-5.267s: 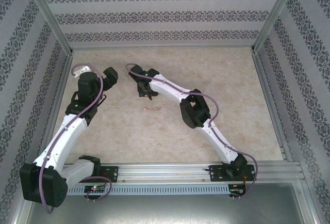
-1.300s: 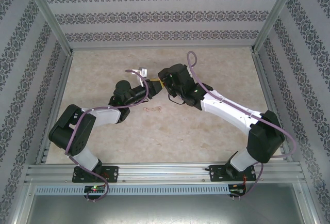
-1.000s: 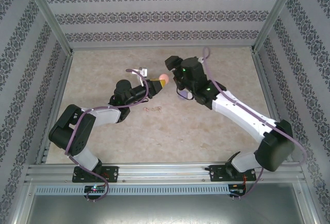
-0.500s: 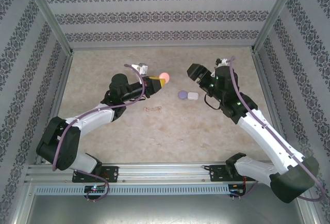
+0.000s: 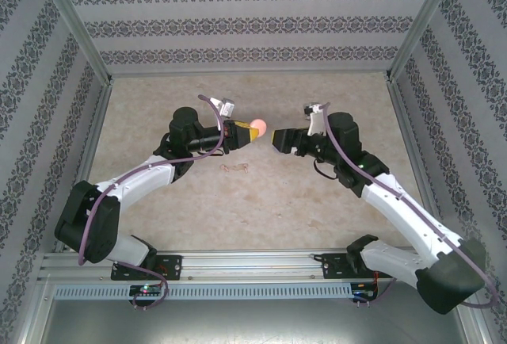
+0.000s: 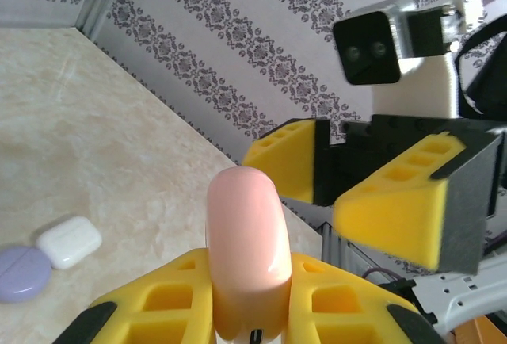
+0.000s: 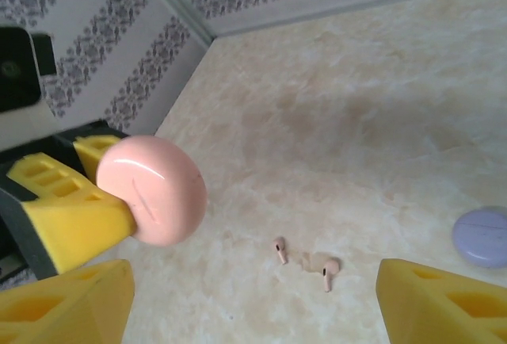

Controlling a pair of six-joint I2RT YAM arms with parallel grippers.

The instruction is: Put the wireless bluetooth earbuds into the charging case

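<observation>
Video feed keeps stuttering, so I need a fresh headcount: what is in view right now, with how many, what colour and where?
Pink case: one, pink, held above the table between the left gripper's fingers.
Purple case: one, lilac, round, lying on the table.
White case: one, white, on the table right beside the purple case.
Earbuds: two made out, pinkish, loose on the table near its middle.
Table: one, beige marbled.
Walls: three, grey patterned wallpaper around the table.
Left gripper: one, yellow fingers, shut on the pink case.
Right gripper: one, yellow fingers, open and empty, facing the pink case.
</observation>
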